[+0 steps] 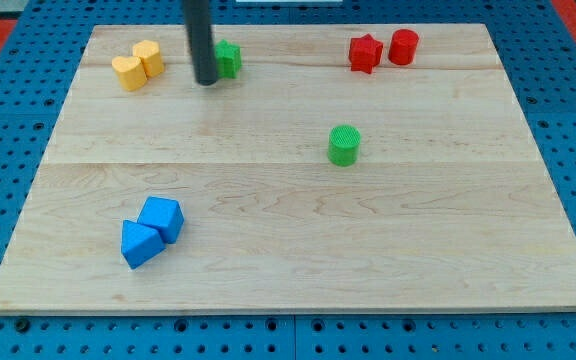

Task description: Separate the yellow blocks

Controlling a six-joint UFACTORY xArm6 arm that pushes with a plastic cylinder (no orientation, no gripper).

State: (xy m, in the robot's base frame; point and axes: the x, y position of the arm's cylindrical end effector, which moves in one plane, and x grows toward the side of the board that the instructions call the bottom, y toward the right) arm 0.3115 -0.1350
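Two yellow blocks sit touching at the view's upper left: a heart-shaped one (127, 72) and a hexagonal one (149, 58) just to its right. My tip (206, 81) is the lower end of a dark rod coming down from the view's top. It rests to the right of the yellow pair, about a block's width from it, and right against the left side of a green block (229, 57) that the rod partly hides.
A red star (365, 53) and a red cylinder (403, 47) sit at the upper right. A green cylinder (344, 145) stands right of centre. Two blue blocks (161, 217) (139, 243) touch at the lower left. The wooden board (298, 260) lies on a blue pegboard.
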